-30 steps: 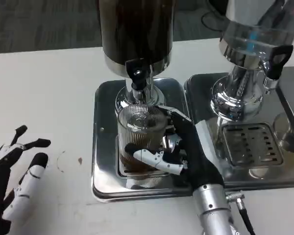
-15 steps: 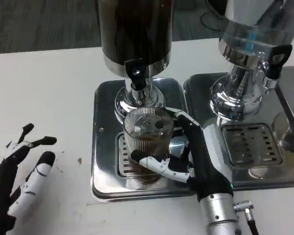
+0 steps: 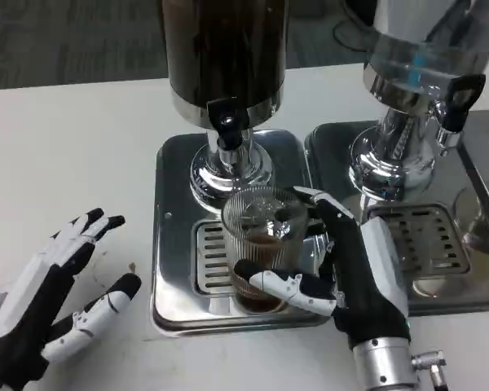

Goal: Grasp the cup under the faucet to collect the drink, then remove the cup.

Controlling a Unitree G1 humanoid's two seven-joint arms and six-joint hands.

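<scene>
**Cup in right hand, over the tray**

Left hand (image 3: 53, 314) over the table (image 3: 73, 155), fingers spread, holding nothing. Ribbed glass cup (image 3: 262, 244), brown drink in the bottom, sits over the tray (image 3: 173, 244) grate just in front of the faucet (image 3: 226, 126). Right hand (image 3: 342, 273) wrapped around it.

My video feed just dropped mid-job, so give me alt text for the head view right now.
The right robot hand grips a ribbed clear cup with brown drink in its bottom, over the drip tray in front of the dark dispenser's faucet. The left robot hand is open above the white table, holding nothing. A second, clear dispenser stands to the right.
</scene>
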